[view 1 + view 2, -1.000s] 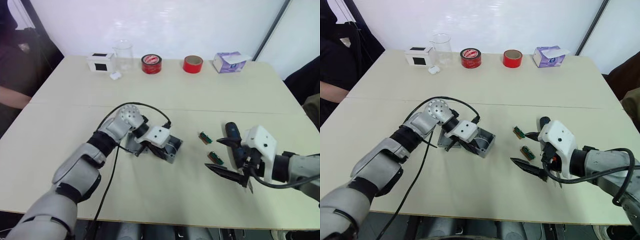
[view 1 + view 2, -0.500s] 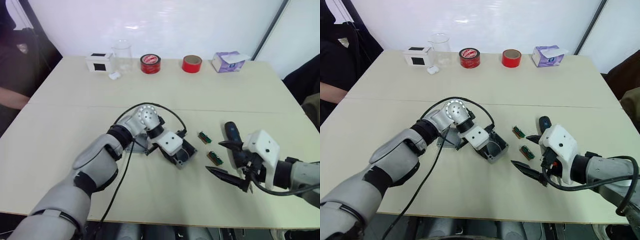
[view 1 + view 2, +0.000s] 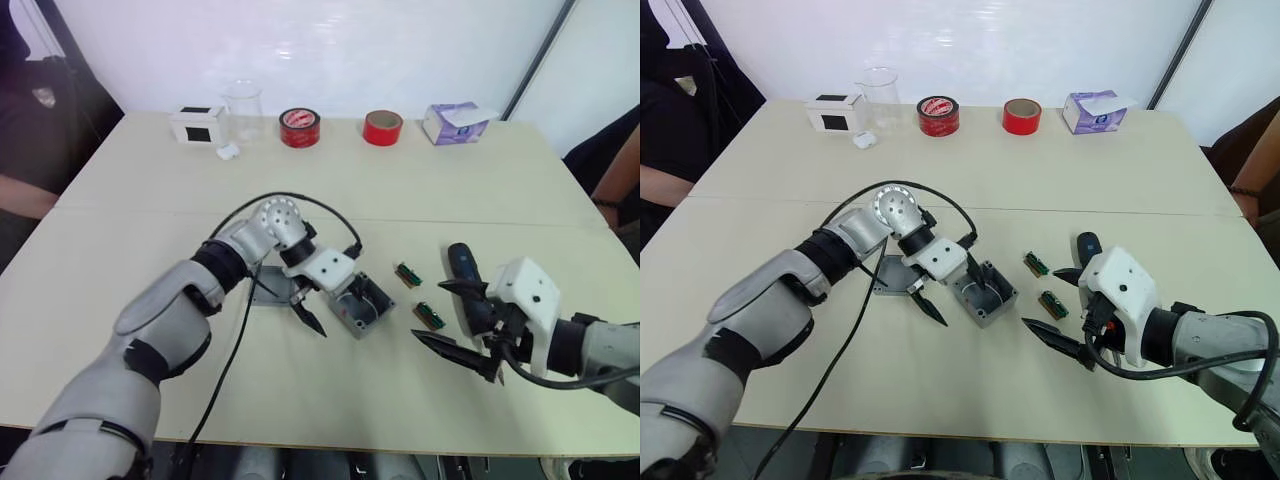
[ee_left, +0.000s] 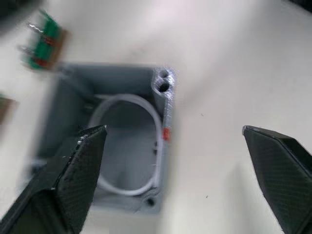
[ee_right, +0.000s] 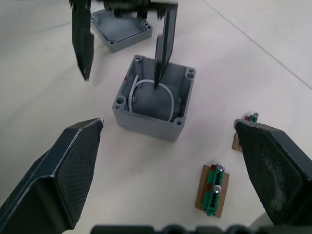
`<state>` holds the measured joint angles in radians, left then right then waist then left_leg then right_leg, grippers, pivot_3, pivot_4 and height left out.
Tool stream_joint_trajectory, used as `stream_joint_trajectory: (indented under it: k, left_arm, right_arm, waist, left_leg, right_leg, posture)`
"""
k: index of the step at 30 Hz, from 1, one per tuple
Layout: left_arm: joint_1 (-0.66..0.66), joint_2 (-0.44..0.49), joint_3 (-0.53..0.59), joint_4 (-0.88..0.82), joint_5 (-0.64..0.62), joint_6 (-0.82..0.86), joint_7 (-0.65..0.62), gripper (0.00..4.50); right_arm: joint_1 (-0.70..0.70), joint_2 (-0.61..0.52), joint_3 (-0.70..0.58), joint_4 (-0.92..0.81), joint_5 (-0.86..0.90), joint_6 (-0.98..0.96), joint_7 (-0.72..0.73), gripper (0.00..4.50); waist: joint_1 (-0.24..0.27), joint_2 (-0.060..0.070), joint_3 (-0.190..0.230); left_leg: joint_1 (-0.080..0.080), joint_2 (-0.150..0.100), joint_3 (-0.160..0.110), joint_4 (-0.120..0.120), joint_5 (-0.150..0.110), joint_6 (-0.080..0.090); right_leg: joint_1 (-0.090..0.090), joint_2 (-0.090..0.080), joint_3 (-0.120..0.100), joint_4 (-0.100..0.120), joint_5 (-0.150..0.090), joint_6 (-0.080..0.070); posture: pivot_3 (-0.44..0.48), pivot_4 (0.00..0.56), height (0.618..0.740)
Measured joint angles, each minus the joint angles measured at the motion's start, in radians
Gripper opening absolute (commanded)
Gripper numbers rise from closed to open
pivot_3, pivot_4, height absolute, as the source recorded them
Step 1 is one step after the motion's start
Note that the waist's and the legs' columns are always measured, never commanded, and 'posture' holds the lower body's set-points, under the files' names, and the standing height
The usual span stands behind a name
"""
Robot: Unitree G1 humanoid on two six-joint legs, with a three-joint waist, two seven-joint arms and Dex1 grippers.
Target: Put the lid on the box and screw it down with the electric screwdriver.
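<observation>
Black, tapered fingers of the left gripper (image 3: pixel 955 295) are spread wide apart over the box (image 3: pixel 983 294); one finger dips inside the open cavity, the other hangs outside its wall, nearer the lid. Nothing is clamped. One box is counted: square, grey, with moulded screw posts at the corners; a loop of white wire and a small red bit are seen within it in the left wrist view. One lid (image 3: pixel 894 275), flat and grey, is laid on the table (image 3: pixel 940 180) just beside the box on the robot's left; it is partly covered by the gripper body, but its raised rim shows plainly.

Two small green circuit boards (image 3: pixel 1038 264) (image 3: pixel 1054 304) are counted between the box and the right arm. The right gripper (image 3: pixel 1064 311) is also held wide open, empty. One electric screwdriver (image 3: pixel 468 288), black and cylindrical, lies on the table just by that gripper; its metal tip shows past the gripper's fingers.

Along the far edge are counted: one white-and-black cube (image 3: pixel 837 112), one clear cup (image 3: pixel 880 95), two red tape rolls (image 3: pixel 939 115) (image 3: pixel 1023 115), one purple tissue carton (image 3: pixel 1092 110).
</observation>
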<state>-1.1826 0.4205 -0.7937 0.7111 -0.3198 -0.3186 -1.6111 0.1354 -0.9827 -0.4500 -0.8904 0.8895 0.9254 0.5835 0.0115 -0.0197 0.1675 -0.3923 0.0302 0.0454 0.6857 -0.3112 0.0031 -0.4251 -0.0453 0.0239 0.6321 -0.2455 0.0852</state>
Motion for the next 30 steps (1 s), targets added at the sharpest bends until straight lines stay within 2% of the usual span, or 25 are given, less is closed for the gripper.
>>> stream_joint_trajectory:
  k: [3,7,9,11,15,18,22,27,30]
  left_arm:
    - [0.040,0.102,0.139,-0.146,-0.088,0.198,0.005,4.44]
    - [0.188,0.229,0.298,-0.313,-0.140,0.458,0.087,4.44]
    - [0.270,0.260,0.360,-0.398,-0.148,0.575,0.179,4.44]
    - [0.383,0.307,0.461,-0.495,-0.154,0.734,0.346,4.44]
    - [0.517,0.326,0.638,-0.674,-0.166,0.999,0.639,4.44]
    - [0.627,0.270,0.789,-0.850,-0.163,1.258,0.921,4.44]
    - [0.773,0.123,0.900,-1.036,-0.147,1.509,1.185,4.44]
    - [0.850,-0.056,0.957,-1.119,-0.122,1.620,1.360,4.44]
    - [0.861,-0.121,0.975,-1.149,-0.104,1.642,1.424,4.44]
  right_arm:
    - [-0.006,-0.001,0.010,0.016,-0.003,-0.007,0.016,4.50]
    - [-0.017,-0.016,0.015,0.044,-0.009,-0.023,0.054,4.50]
    - [-0.025,-0.026,0.018,0.055,-0.011,-0.035,0.083,4.50]
    - [-0.044,-0.054,0.017,0.075,-0.010,-0.050,0.131,4.50]
    - [-0.104,-0.083,0.024,0.111,0.001,-0.070,0.204,4.50]
    - [-0.183,-0.109,0.060,0.150,-0.001,-0.094,0.257,4.50]
    - [-0.256,-0.119,0.133,0.214,-0.024,-0.122,0.309,4.50]
    - [-0.310,-0.120,0.187,0.248,-0.053,-0.139,0.338,4.50]
    - [-0.333,-0.120,0.202,0.254,-0.062,-0.140,0.349,4.50]
  waist:
    - [-0.010,0.000,0.000]
    - [-0.022,0.001,0.000]
    - [-0.022,0.001,0.000]
    - [-0.022,0.000,0.000]
    - [-0.021,0.000,0.000]
    - [-0.019,0.000,0.000]
    - [-0.018,0.000,0.000]
    - [-0.016,0.000,0.000]
    - [-0.016,0.000,-0.001]
  left_leg:
    - [0.001,0.001,0.000,0.000,0.000,0.000]
    - [0.002,0.002,-0.001,0.000,0.000,0.000]
    - [0.002,0.002,-0.001,0.000,0.000,0.000]
    - [0.002,0.002,-0.001,0.000,0.000,0.000]
    - [0.002,0.003,-0.001,0.000,0.000,0.000]
    - [0.002,0.002,-0.002,0.000,0.000,0.000]
    - [0.002,0.002,-0.001,0.000,0.001,-0.001]
    - [0.002,0.000,-0.001,0.000,0.001,-0.002]
    - [0.003,0.000,-0.001,0.000,0.001,-0.002]
  right_leg:
    - [0.000,0.000,0.000,0.001,0.000,0.000]
    - [0.000,0.000,-0.001,0.004,0.000,0.001]
    - [0.000,0.000,-0.001,0.004,0.000,0.001]
    - [0.000,0.000,-0.001,0.004,0.000,0.001]
    - [0.000,-0.001,-0.001,0.004,0.001,0.003]
    - [0.000,-0.002,-0.001,0.004,0.001,0.003]
    - [0.001,-0.003,-0.001,0.004,0.001,0.003]
    - [0.001,-0.003,-0.001,0.005,0.002,0.003]
    - [0.001,-0.003,-0.001,0.005,0.002,0.003]
  posture:
    - [0.000,0.150,0.740]
    - [0.000,0.150,0.740]
    - [0.000,0.150,0.740]
    - [0.000,0.150,0.740]
    - [0.000,0.150,0.740]
    - [0.000,0.150,0.740]
    - [0.000,0.150,0.740]
    - [0.000,0.150,0.740]
    - [0.000,0.150,0.740]
